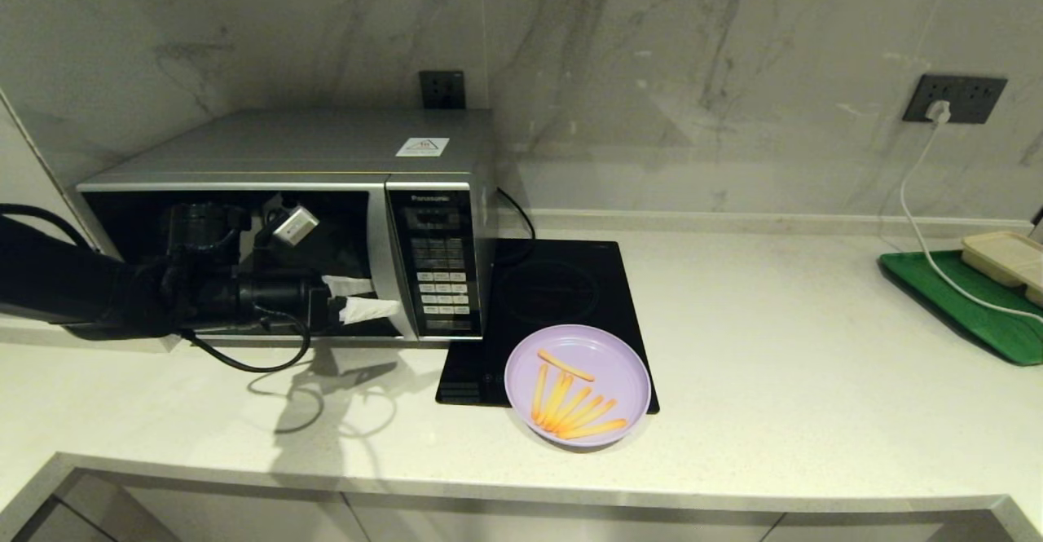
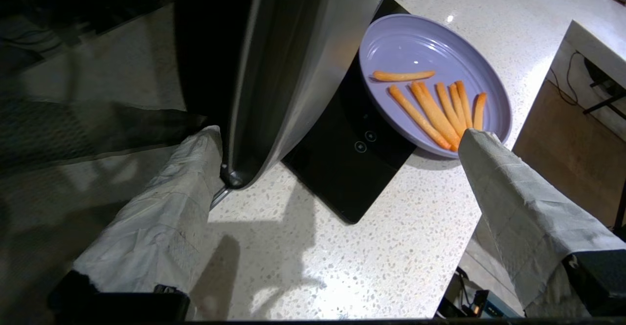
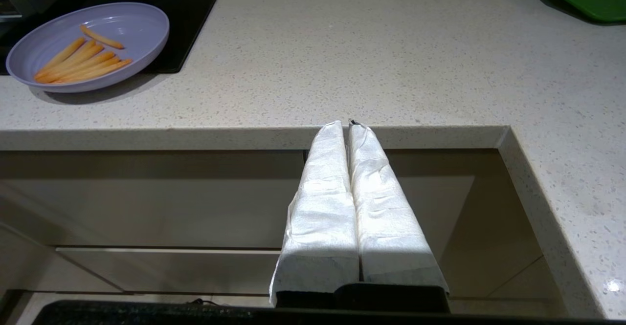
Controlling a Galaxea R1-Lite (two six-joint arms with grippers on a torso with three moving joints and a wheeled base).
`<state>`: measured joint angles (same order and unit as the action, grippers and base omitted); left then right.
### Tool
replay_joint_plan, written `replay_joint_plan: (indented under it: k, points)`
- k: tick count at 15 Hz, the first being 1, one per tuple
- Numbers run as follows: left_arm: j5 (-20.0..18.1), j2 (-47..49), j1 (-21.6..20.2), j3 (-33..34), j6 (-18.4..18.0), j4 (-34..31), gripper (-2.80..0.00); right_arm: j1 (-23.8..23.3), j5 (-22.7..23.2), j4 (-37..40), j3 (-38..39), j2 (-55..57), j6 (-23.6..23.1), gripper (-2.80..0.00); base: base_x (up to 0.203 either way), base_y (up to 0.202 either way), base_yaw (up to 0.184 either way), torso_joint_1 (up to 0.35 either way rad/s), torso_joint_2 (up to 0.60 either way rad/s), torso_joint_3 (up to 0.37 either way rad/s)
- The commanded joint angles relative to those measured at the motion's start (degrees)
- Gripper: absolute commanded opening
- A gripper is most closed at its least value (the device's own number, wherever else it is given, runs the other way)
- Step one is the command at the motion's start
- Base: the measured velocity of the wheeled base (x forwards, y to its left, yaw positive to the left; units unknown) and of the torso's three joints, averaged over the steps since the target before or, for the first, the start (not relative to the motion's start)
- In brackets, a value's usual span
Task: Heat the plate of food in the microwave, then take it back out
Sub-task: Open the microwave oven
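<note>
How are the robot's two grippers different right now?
The left gripper is open, its fingers spread wide at the microwave door handle; the right gripper is shut, fingers pressed together. The left reaches over the counter; the right hangs in front of its edge, away from the plate of food. Both have white-wrapped fingers.

Head view high, facing down at worktop (image 1: 774,346); wrist views low, close; all sharing the lilac plate of fries (image 1: 578,385).

place: kitchen | signs: microwave (image 1: 326,200), induction hob (image 1: 554,297), marble wall (image 1: 693,77), stone counter (image 1: 774,346)
</note>
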<state>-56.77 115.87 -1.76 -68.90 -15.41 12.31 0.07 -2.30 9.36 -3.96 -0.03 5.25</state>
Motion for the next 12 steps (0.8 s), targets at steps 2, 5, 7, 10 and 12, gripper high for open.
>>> replay_joint_plan:
  k: [2,5,7,10,12]
  points:
    - [-0.4,-0.9,1.0,0.2,0.0,-1.0,0.00,0.0,-0.1,0.0,0.0,0.0,0.0,-2.80,0.000,0.000,0.000,0.000,0.00,0.000]
    - [-0.8,-2.2,1.2,0.1,2.6,-2.8,0.00,0.0,0.0,0.0,0.0,0.0,0.0,-2.80,0.000,0.000,0.000,0.000,0.00,0.000]
    - [-0.9,-2.9,2.0,-0.1,6.0,-2.8,0.00,0.0,-0.1,0.0,0.0,0.0,0.0,-2.80,0.000,0.000,0.000,0.000,0.00,0.000]
    - [-0.9,-3.0,2.3,0.0,9.5,-2.8,0.00,0.0,0.0,0.0,0.0,0.0,0.0,-2.80,0.000,0.000,0.000,0.000,0.00,0.000]
    - [-1.0,-2.4,2.5,-0.3,11.8,-2.8,0.00,0.0,-0.1,0.0,0.0,0.0,0.0,-2.80,0.000,0.000,0.000,0.000,0.00,0.000]
